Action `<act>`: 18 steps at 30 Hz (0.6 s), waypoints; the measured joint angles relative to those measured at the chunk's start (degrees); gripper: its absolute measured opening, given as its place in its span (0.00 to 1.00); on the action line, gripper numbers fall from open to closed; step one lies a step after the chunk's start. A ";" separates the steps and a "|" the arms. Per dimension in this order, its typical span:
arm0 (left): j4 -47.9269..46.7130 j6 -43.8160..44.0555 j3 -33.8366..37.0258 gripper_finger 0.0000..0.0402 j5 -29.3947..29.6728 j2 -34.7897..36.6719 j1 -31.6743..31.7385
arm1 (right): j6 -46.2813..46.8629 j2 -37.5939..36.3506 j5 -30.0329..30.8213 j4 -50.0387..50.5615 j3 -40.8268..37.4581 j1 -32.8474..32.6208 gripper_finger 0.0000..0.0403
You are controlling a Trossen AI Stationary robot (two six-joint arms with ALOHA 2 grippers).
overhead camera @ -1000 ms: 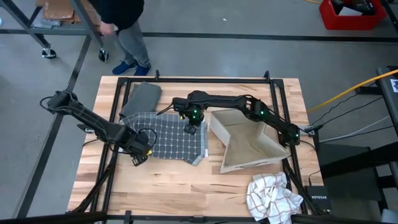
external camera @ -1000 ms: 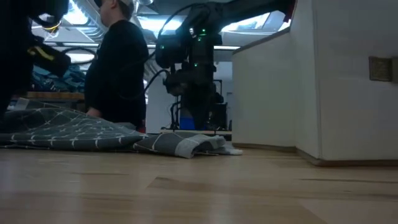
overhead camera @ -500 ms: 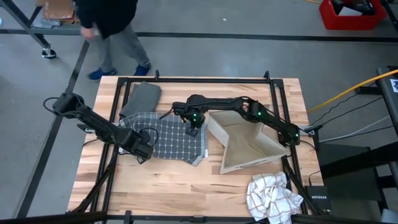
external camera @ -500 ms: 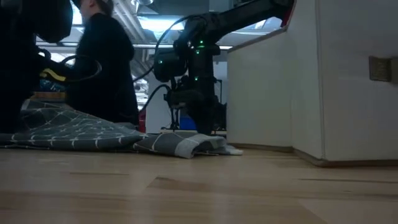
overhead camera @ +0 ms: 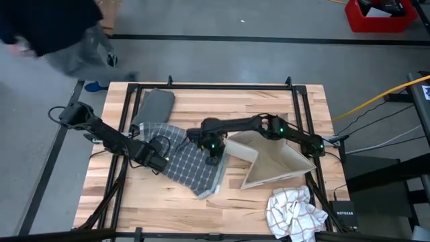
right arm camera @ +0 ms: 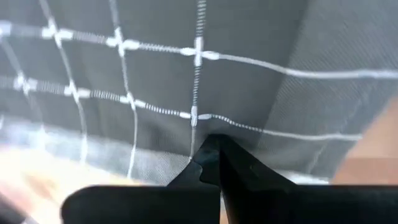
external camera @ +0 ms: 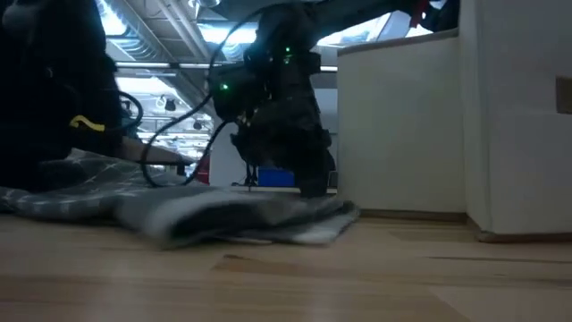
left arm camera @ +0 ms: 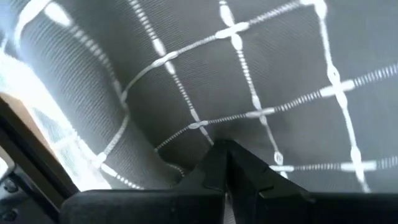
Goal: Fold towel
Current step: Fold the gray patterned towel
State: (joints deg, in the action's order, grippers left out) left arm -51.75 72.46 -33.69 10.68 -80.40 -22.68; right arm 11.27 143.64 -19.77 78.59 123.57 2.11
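Observation:
A grey towel (overhead camera: 188,165) with a white grid lies bunched and slanting on the wooden table. It shows as a low heap (external camera: 232,215) in the low view. My left gripper (overhead camera: 158,161) is shut on its left part and points steeply down. My right gripper (overhead camera: 213,153) is shut on its right part, beside the box, and also shows in the low view (external camera: 308,183). Each wrist view shows that arm's fingertips closed, with grid cloth filling the picture. My left gripper pinches the towel's cloth (left arm camera: 177,163) between its shut fingers, where a small pucker forms at the tips. It comes from above, slanting. The towel around it rests on the table; one layer or several, I cannot tell. My right gripper pinches the towel (right arm camera: 196,124) between its shut fingertips, near a step where one layer lies over another. It comes steeply from above. The cloth there lies low on the table, slack.
A folded plain grey towel (overhead camera: 153,107) lies at the far left. A light open box (overhead camera: 272,161) stands right of the towel, close to my right gripper. A white checked cloth (overhead camera: 292,212) is heaped at the near right. A person (overhead camera: 47,33) passes beyond the far left corner.
My right gripper has gone toward the table's near edge and down, taking the towel's right part along. The towel, spread flat before, now lies narrower, slanting and bunched, with its right end nearer the near edge. My left gripper has sunk a little. The person has walked off leftward.

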 joint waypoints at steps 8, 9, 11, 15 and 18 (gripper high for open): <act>1.20 0.34 0.06 0.00 1.11 -0.02 1.03 | 0.31 0.10 -6.75 -0.14 -0.04 -7.63 0.00; 1.23 -0.04 0.06 0.00 1.21 -0.02 1.03 | 0.66 0.10 -7.02 -0.50 -0.04 -8.25 0.00; 1.33 -1.37 0.06 0.00 1.49 -0.07 1.03 | 0.75 0.10 -7.73 -1.13 -0.04 -9.20 0.00; 1.65 -4.12 0.10 0.00 2.76 -0.08 1.03 | 0.48 0.10 -9.63 -1.21 -0.04 -10.12 0.00; 1.78 -4.22 0.19 0.00 3.30 0.63 1.01 | 0.46 0.05 -10.15 -2.24 0.03 -10.81 0.00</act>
State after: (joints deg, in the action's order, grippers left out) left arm -49.97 68.24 -33.50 13.98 -79.77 -21.68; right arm 11.73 143.70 -29.92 76.36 123.60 -8.71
